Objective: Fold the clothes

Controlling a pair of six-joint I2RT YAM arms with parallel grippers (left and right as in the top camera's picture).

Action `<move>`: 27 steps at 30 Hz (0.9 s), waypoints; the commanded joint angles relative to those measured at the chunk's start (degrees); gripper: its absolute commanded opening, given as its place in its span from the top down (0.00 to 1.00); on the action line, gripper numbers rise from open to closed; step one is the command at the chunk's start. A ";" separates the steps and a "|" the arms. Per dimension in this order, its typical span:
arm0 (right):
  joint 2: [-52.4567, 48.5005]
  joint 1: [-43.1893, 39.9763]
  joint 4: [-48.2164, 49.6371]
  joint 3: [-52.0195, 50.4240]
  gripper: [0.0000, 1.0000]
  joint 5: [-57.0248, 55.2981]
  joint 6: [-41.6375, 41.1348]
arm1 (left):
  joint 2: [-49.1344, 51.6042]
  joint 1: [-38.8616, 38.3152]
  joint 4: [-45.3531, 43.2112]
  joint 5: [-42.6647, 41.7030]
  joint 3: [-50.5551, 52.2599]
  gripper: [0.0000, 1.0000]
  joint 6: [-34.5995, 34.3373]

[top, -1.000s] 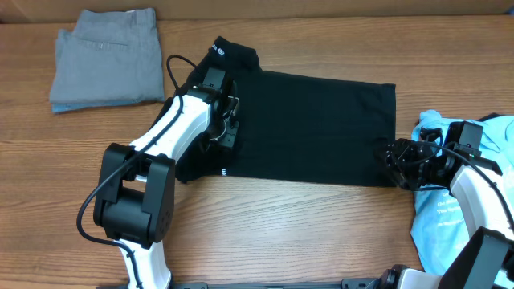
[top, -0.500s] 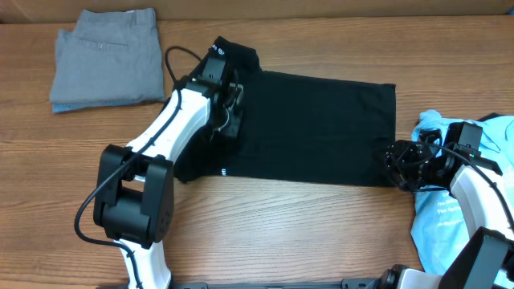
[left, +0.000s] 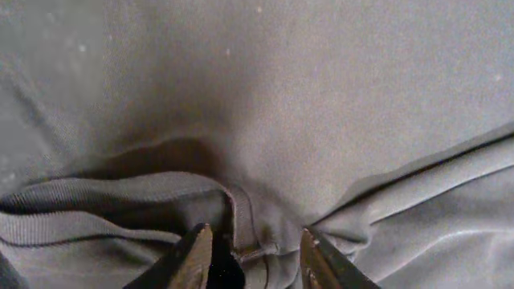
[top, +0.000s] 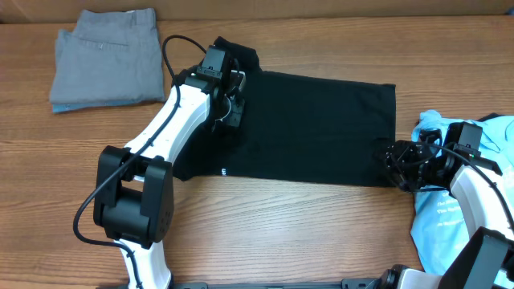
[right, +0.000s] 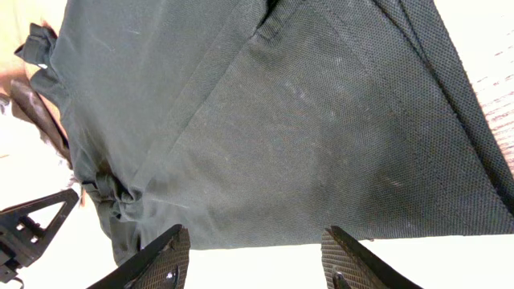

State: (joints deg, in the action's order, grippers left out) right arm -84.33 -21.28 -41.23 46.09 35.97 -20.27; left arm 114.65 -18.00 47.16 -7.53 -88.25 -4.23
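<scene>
Left gripper (left: 255, 255) now farther, at collar (left: 96, 202), jaws apart astride it | right gripper (right: 255, 253) apart over black shirt (top: 313, 128) hem | risk: pinching bunched collar skews fold.

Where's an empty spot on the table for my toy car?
The table is bare on the near side of the black shirt, between the left arm and the light blue tee, and below the gray folded pants. The right edge is crowded by tee and right arm.

Matt knit black shirt (top: 321, 128); wood-grain table (top: 281, 233).
</scene>
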 commanded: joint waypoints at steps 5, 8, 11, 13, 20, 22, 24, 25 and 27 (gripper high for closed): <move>0.85 0.07 -0.48 1.22 0.44 0.13 0.68 | -0.55 0.42 6.40 3.63 -1.14 0.60 2.27; 0.85 0.07 -0.37 1.22 0.44 0.13 0.66 | -0.55 0.02 5.57 3.37 0.11 0.62 3.19; 0.85 0.07 -0.50 1.22 0.44 0.13 0.66 | -0.55 -0.35 4.24 1.55 1.60 0.64 3.21; 0.85 0.07 -0.66 1.22 0.44 0.13 0.66 | -0.55 -0.76 3.52 1.64 2.29 0.63 3.26; 0.85 0.07 -0.70 1.22 0.44 0.13 0.63 | -0.55 -1.07 3.30 3.48 3.30 0.57 4.87; 0.85 0.07 -0.72 1.22 0.44 0.13 0.63 | -0.55 -1.11 2.93 3.43 3.87 0.59 5.18; 0.85 0.07 -0.74 1.22 0.44 0.13 0.63 | -0.55 -1.29 2.49 3.43 4.76 0.63 5.16; 0.85 0.07 -0.74 1.22 0.44 0.13 0.66 | -0.55 -1.33 2.25 3.39 5.18 0.66 5.14; 0.85 0.07 -0.79 1.22 0.44 0.13 0.63 | -0.55 -1.38 2.19 2.93 5.62 0.78 5.07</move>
State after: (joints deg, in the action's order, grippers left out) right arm -84.33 -21.28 -42.09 46.09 35.99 -20.27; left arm 114.65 -18.79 49.52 -4.67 -83.79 -0.32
